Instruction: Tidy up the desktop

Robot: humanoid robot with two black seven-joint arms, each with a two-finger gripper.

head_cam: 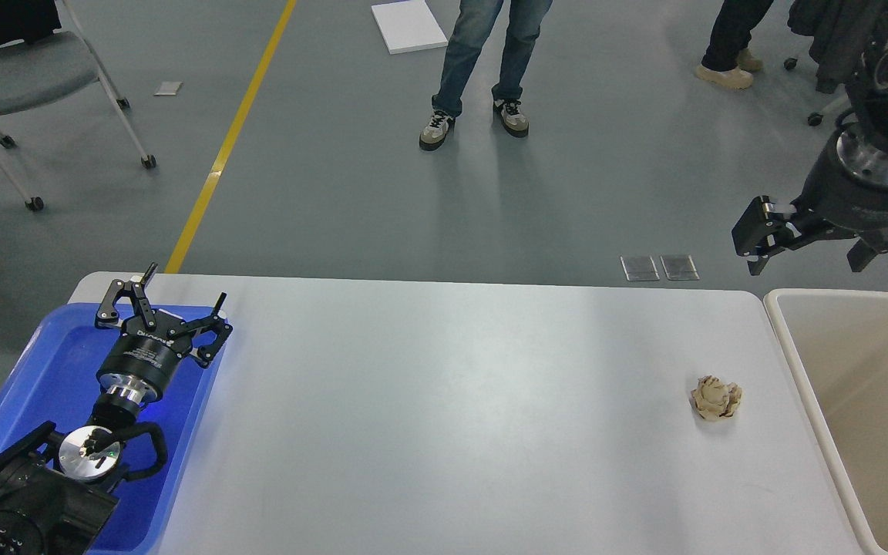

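Note:
The desktop (444,401) is a wide white-grey tabletop filling the lower part of the head view. A crumpled beige paper ball (716,398) lies on it near the right end. My left gripper (180,289) hovers over the far end of the blue tray, open with nothing between its fingers. At the upper right my right gripper (808,248) hangs in the air beyond the far edge of the beige bin. It is open and empty, well above and behind the paper ball.
A blue plastic tray (43,385) sits on the table's left end under my left arm. A beige open bin (876,416) stands against the right edge. Beyond the table are two standing people (482,69) and a wheeled chair (20,85).

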